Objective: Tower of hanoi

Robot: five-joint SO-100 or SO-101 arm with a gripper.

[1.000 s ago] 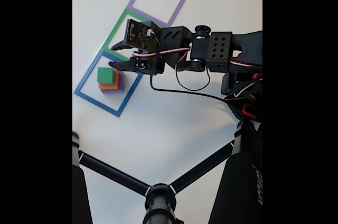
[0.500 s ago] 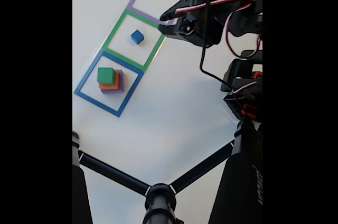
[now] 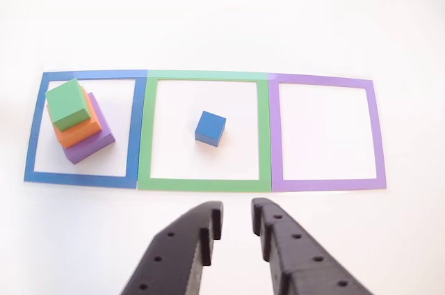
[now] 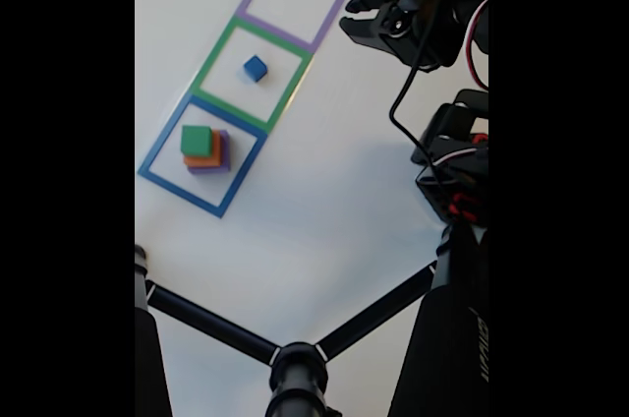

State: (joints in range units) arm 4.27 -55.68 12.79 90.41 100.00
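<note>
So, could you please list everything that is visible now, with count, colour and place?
blue cube: 1, blue, inside the green square
green square: 1, green outline, middle
blue square: 1, blue outline, left in the other view
purple square: 1, purple outline, right, nothing inside
block stack: 1, green on orange on purple, inside the blue square
table: 1, white
tripod legs: black, bottom of the fixed view
end effector: 1, black, open, near the green square

White table (image 3: 208, 17). Outlined squares: blue square (image 3: 33, 128), green square (image 3: 263, 128), purple square (image 3: 379, 128). Blue cube (image 3: 210, 129). Stack: green cube (image 3: 67, 102), orange block (image 3: 82, 133), purple block (image 3: 94, 147). Black gripper (image 3: 235, 217).
</note>
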